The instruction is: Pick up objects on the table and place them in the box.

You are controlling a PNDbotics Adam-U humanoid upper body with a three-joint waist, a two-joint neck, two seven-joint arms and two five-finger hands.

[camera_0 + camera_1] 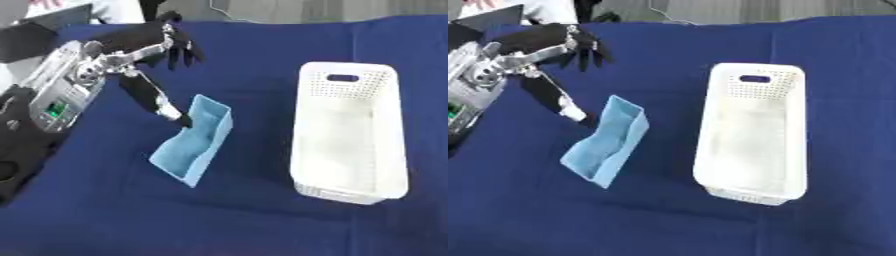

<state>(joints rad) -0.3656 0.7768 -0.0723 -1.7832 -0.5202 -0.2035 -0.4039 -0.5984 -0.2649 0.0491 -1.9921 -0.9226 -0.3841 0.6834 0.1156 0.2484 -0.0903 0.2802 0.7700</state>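
A light-blue open carton (pixel 194 145) lies tilted on the dark blue cloth, left of centre. My left hand (pixel 166 42) comes in from the upper left with its fingers partly curled downward. Its long black thumb (pixel 157 100) reaches down, and the tip touches the carton's upper left edge. Nothing is held in the hand. To the right stands a white perforated basket (pixel 343 90), upright, with nothing visible inside. A strip of bare cloth separates the carton from the basket. My right hand does not show in either view.
My silver left forearm (pixel 57 85) lies along the table's left edge. Dark blue cloth (pixel 236 220) covers the whole table. Dark and white things (pixel 52 17) sit past the far left corner.
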